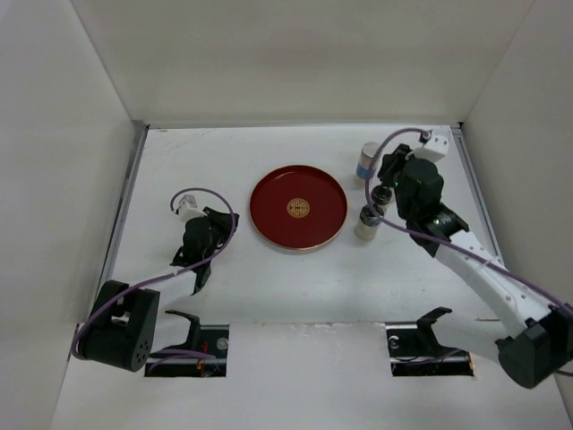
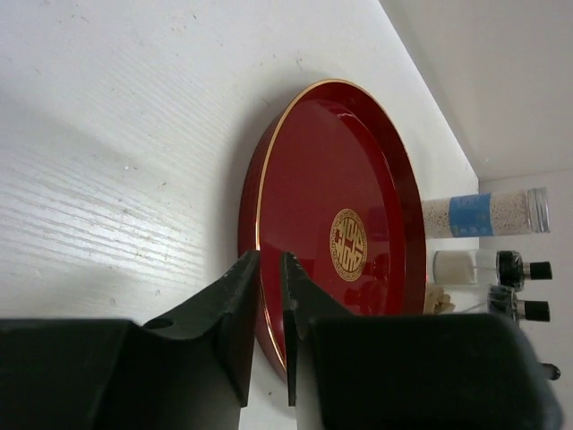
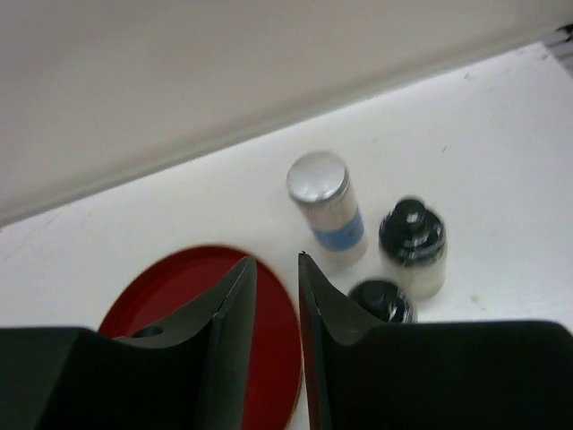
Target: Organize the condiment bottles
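The tall pale bottle (image 1: 365, 161) with a grey cap and blue band stands right of the red tray (image 1: 269, 193). Two short black-topped bottles (image 1: 368, 221) (image 1: 382, 197) stand just in front of it; a third is not clearly visible. My right gripper (image 1: 385, 177) hovers over this group, nearly shut with a narrow gap and nothing in it. In the right wrist view its tips (image 3: 277, 260) are above the tray's edge, with the tall bottle (image 3: 327, 210) and two short ones (image 3: 413, 244) (image 3: 380, 300) beyond. My left gripper (image 1: 215, 222) (image 2: 270, 255) is nearly shut and empty, left of the tray.
The tray (image 2: 376, 170) has a gold emblem in its centre and nothing on it. The left wrist view shows the tall bottle (image 2: 483, 213) and short bottles (image 2: 483, 267) behind it. White walls enclose the table on three sides.
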